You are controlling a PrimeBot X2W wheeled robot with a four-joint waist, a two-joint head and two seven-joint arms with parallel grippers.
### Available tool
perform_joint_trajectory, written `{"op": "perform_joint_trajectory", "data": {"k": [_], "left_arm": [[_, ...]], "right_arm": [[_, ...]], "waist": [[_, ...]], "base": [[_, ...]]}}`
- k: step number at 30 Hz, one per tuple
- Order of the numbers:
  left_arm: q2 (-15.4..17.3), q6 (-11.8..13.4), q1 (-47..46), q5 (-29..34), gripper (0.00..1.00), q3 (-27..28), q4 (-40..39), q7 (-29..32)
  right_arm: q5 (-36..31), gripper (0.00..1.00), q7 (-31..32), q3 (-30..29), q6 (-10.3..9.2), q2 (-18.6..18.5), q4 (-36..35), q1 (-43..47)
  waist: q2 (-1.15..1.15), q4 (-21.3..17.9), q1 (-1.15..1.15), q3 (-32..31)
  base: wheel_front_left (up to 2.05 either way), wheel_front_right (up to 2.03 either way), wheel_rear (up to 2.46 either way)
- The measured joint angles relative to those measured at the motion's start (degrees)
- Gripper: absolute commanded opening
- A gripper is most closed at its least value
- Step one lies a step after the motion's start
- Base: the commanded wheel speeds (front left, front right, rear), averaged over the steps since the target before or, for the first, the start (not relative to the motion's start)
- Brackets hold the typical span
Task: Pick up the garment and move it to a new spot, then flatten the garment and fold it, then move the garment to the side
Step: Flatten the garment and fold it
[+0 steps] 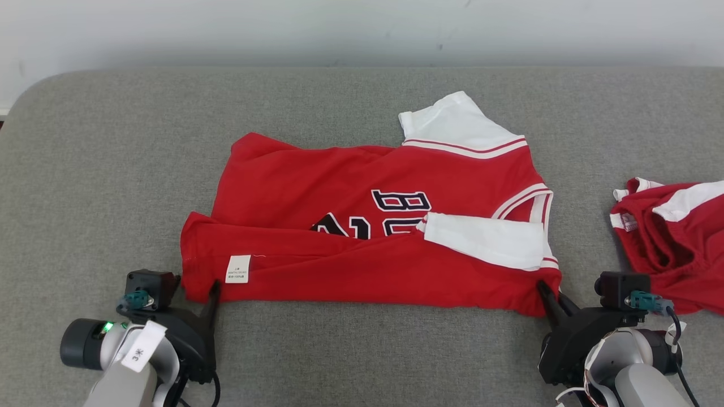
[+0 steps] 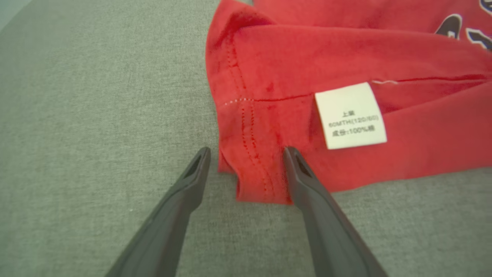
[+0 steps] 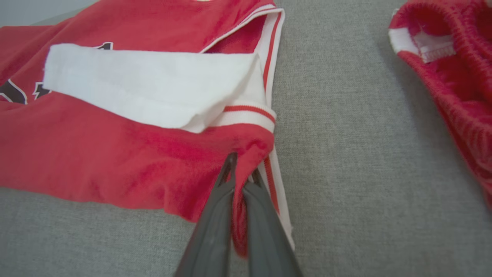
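While the red shirt (image 1: 339,169) lies folded lengthwise in the middle of the grey cushion (image 1: 113,169), the right gripper (image 3: 243,167) pinches its near corner at the sleeve end and the left gripper (image 2: 246,152) (jaws wide apart) straddles the near hem corner beside the white label (image 2: 350,115).
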Motion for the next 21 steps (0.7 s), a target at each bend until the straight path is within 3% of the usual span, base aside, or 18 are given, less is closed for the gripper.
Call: {"op": "perform_joint_trajectory", "data": {"k": [1, 2, 3, 4, 14, 21], "left_arm": [[0.1, -0.7, 0.0, -0.5, 1.00, -0.1, 0.1, 0.0], [0.1, -1.3, 0.0, -1.2, 0.90, -0.1, 0.1, 0.0], [0.1, -1.6, 0.0, -1.5, 0.53, -0.3, 0.2, 0.0], [0.1, -2.1, 0.0, -1.5, 0.00, -0.6, 0.1, -0.1], [-0.6, -3.0, -0.1, -2.2, 0.00, -1.4, 0.9, -0.1], [-1.1, -3.5, 3.4, -6.1, 0.00, 0.6, -0.4, -0.6]], "right_arm": [[0.0, 0.00, 0.0, 0.0, 0.00, 0.0, 0.0, -0.1], [0.0, 0.00, 0.0, 0.0, 0.00, 0.0, 0.2, -0.1], [0.0, 0.00, 0.0, 0.0, 0.00, 0.0, 0.4, -0.1], [0.0, 0.00, 0.0, 0.0, 0.00, 0.0, 0.5, -0.1], [0.0, 0.00, -0.1, -0.3, 0.01, -0.2, 1.4, -0.1], [1.8, 0.00, -0.1, -1.6, 1.80, -1.2, -1.3, 1.9]], "waist": [[0.00, -0.1, 0.00, 0.0], [0.00, -0.1, 0.00, 0.0], [0.00, -0.2, 0.00, 0.0], [0.00, -0.2, 0.00, -0.1], [0.00, -0.3, 0.00, -1.1], [0.00, 0.2, 0.00, -2.6]], "base": [[0.00, 0.00, 0.00], [0.00, 0.00, 0.00], [0.00, 0.00, 0.00], [0.00, 0.00, 0.00], [0.00, 0.00, 0.00], [0.00, 0.00, 0.00]]}}
